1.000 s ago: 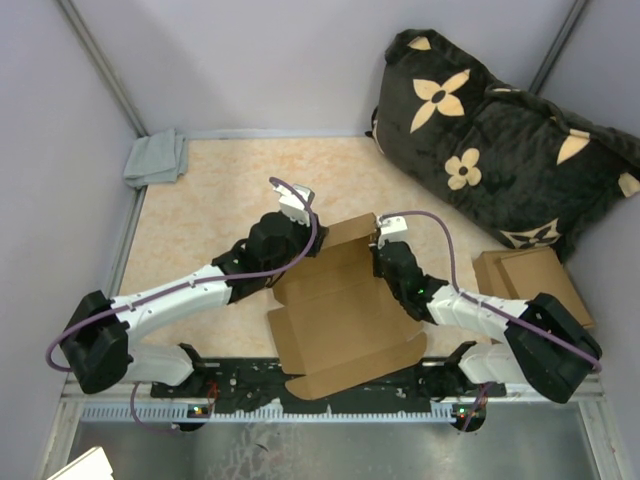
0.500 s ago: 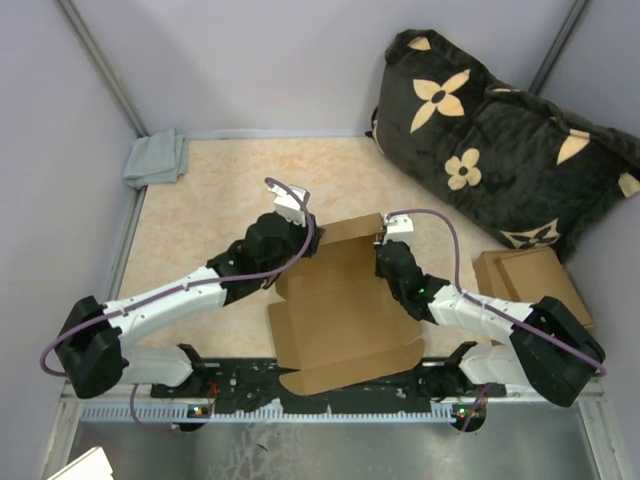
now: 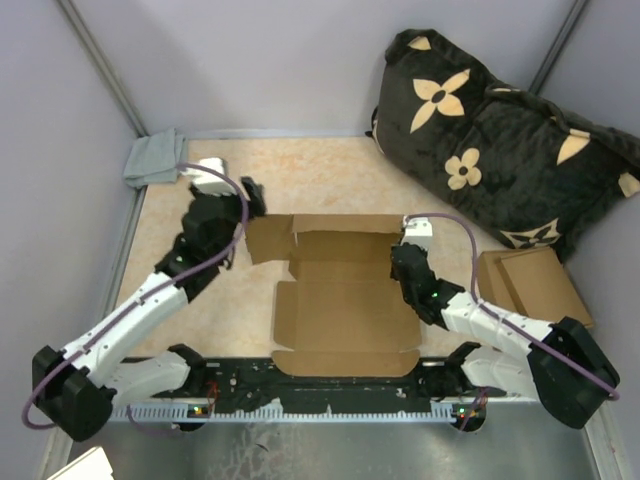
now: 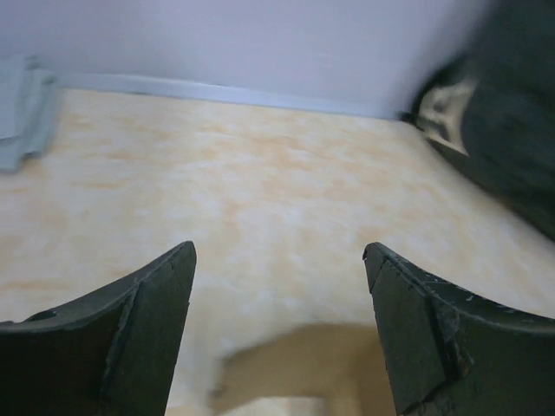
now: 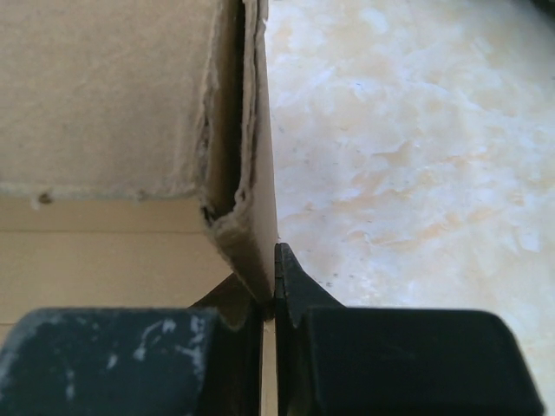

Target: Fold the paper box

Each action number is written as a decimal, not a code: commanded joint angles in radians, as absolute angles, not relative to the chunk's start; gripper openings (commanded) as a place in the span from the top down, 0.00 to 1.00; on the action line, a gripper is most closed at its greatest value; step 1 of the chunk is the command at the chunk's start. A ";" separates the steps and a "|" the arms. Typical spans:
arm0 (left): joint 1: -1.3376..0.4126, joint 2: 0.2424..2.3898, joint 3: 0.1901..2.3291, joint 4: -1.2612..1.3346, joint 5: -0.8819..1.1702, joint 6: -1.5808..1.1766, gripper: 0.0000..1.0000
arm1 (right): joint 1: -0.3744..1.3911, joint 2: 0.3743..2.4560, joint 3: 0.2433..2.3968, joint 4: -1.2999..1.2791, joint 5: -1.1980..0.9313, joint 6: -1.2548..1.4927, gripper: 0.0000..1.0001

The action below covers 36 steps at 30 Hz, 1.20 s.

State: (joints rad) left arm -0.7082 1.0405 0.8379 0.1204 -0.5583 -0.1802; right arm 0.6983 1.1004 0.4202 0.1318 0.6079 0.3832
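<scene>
Folding barely begun: paper box (image 3: 345, 310) with far side raised, right edge pinched.

The left hand (image 3: 250, 197) is held wide open and empty, just beside the far-left flap. The box is spread on the tabletop (image 3: 330, 170) between the arms, with its far side raised. The right hand (image 3: 403, 262) is closed tight on the box's right edge. No brand, label or writing is found on the cardboard.

Grey cloth (image 3: 155, 158) far-left corner; dark flowered cushion (image 3: 500, 140) far right; flat cardboard stack (image 3: 535, 285) near cushion.
</scene>
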 commanded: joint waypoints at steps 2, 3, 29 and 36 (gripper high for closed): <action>-0.339 1.064 0.779 0.133 -0.349 -0.364 0.17 | 0.622 1.035 0.390 0.115 0.594 0.415 1.00; -0.300 1.085 0.774 0.137 -0.326 -0.382 0.17 | 0.614 1.030 0.388 0.115 0.578 0.417 1.00; -0.207 1.237 0.248 0.998 0.274 -0.476 0.26 | 0.578 1.037 0.432 0.108 0.437 0.365 1.00; -0.210 1.235 0.220 1.068 0.396 -0.502 0.30 | 0.576 1.041 0.439 0.106 0.430 0.359 1.00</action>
